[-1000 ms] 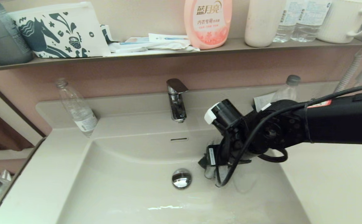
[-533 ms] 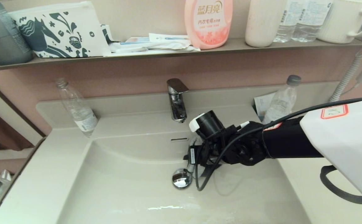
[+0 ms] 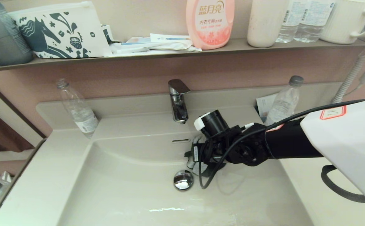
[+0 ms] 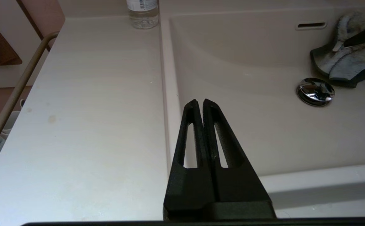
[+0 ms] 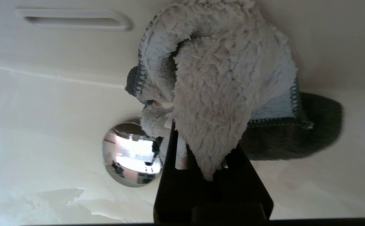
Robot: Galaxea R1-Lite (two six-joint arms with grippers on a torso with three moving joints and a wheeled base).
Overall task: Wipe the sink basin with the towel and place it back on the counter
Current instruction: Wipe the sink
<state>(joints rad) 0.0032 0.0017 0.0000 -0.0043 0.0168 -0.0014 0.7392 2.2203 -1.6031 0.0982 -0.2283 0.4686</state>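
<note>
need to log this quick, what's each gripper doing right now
Left gripper: shut, holding nothing, over the counter beside the sink basin.
Right gripper: shut on the towel, down in the basin by the drain plug.

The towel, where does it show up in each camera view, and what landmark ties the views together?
Head view: the towel peeks out under the right hand, just right of the drain plug.
Left wrist view: towel at the far right edge, above the plug.
Right wrist view: towel fills the centre, pinched by the hand.
Shared landmark: the chrome drain plug.
</note>
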